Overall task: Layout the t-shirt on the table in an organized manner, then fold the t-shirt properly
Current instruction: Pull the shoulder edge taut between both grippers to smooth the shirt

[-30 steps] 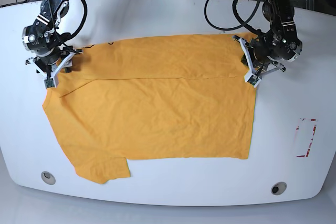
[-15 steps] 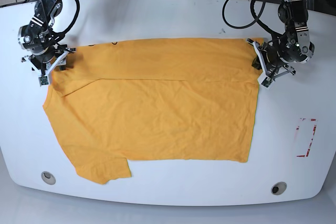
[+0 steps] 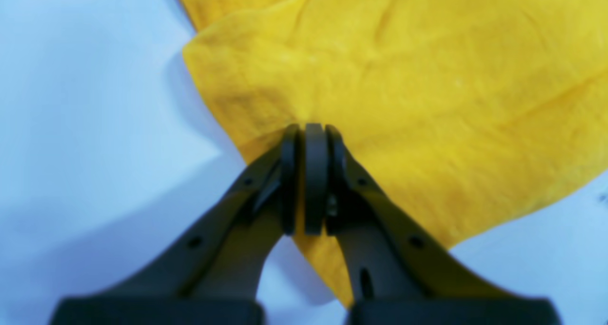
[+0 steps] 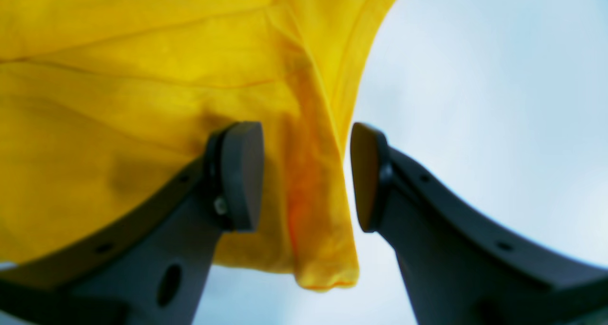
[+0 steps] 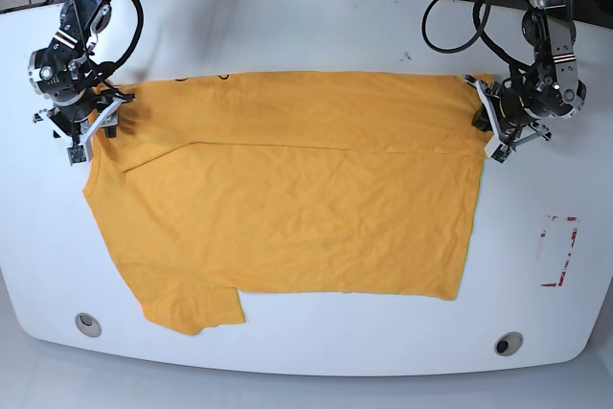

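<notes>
Bench point(image 5: 316, 31): white, glossy, 2 grey grommet holes along its near edge.

T-shirt point(image 5: 287, 208): orange-yellow, spread across the bench's middle, top strip doubled over along 1 crease, 1 sleeve flap toward the near grommet. Layout judged largely done; folding barely begun.

Left gripper point(image 3: 306, 177): at the shirt's far corner away from the red-taped rectangle's side, clamped tight on the cloth edge.

Right gripper point(image 4: 306, 175): at the opposite far corner, partly parted, straddling a hanging hem; no firm hold visible.
</notes>
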Robot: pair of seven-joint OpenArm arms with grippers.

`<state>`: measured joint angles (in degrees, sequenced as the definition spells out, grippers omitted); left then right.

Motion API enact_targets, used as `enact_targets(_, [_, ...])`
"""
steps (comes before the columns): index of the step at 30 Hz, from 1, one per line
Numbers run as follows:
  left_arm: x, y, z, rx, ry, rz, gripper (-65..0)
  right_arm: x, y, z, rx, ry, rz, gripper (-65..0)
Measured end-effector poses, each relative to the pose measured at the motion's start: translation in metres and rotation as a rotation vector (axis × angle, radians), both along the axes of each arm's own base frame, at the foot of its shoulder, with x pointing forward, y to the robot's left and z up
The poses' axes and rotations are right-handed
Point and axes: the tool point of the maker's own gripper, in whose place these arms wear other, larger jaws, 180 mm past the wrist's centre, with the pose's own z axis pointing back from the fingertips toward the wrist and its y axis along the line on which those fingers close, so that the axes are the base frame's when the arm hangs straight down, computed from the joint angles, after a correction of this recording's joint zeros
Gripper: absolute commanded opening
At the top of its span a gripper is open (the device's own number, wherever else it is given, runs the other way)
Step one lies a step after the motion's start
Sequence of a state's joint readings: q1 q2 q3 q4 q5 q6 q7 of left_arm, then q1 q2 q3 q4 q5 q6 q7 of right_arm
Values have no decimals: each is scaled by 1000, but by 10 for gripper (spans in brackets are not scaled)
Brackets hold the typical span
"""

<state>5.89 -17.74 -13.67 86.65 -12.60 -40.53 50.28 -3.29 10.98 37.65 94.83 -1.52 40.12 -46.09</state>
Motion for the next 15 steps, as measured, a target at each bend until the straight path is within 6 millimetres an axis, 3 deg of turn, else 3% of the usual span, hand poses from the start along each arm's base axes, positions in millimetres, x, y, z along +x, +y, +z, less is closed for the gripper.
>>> enact_targets(10, [-13,44,2,88,31,73,-650,-13,11,-15,32,42,-5,-380])
enact_targets(15, [-16,53,4,116,42,70,-650,-23,21,-27,60,69,-19,-380])
